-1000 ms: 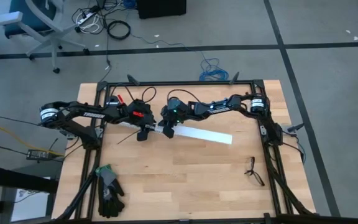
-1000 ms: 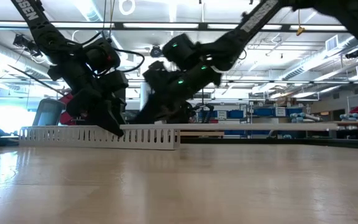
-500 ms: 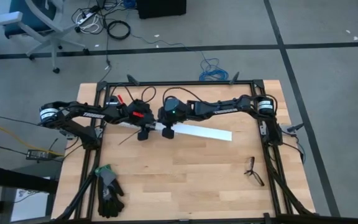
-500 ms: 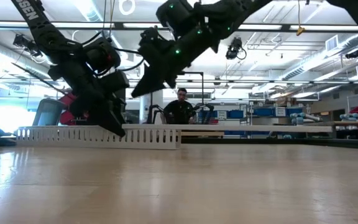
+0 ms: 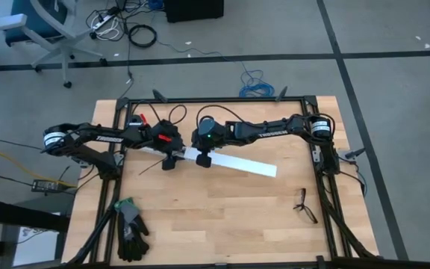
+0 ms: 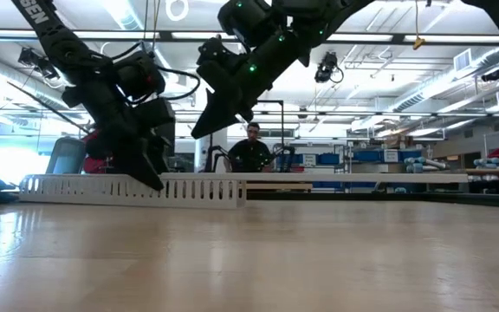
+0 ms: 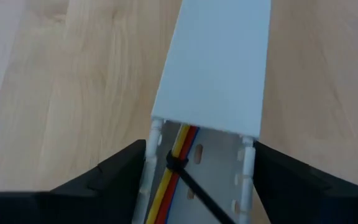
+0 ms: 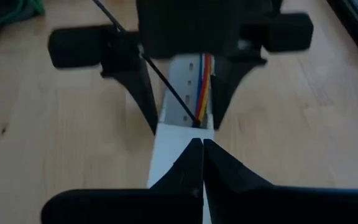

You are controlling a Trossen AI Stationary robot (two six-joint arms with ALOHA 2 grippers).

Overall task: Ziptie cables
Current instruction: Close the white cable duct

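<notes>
Nearest the table's [image 5: 222, 224] front edge, well short of the duct [image 5: 237, 162], lie a glove [image 5: 131, 228] off its left end and spectacles [image 5: 303, 204] off its right end. The white slotted duct lies slantwise across the table, a plain cover over its right part. In the open part next to the cover's edge lie the cables [image 7: 178, 155], the ziptie [image 7: 194, 183] looped round them with its black tail leading out of the duct. The left gripper [image 5: 169, 161] straddles this open part, fingers spread just beside the duct's walls. The right gripper [image 5: 202, 158] hangs above the cover's edge, clear of it, fingers pressed together. Beyond the duct, a blue cable [image 5: 256, 86] lies on the floor, and a person [image 6: 251, 152] sits far behind.
</notes>
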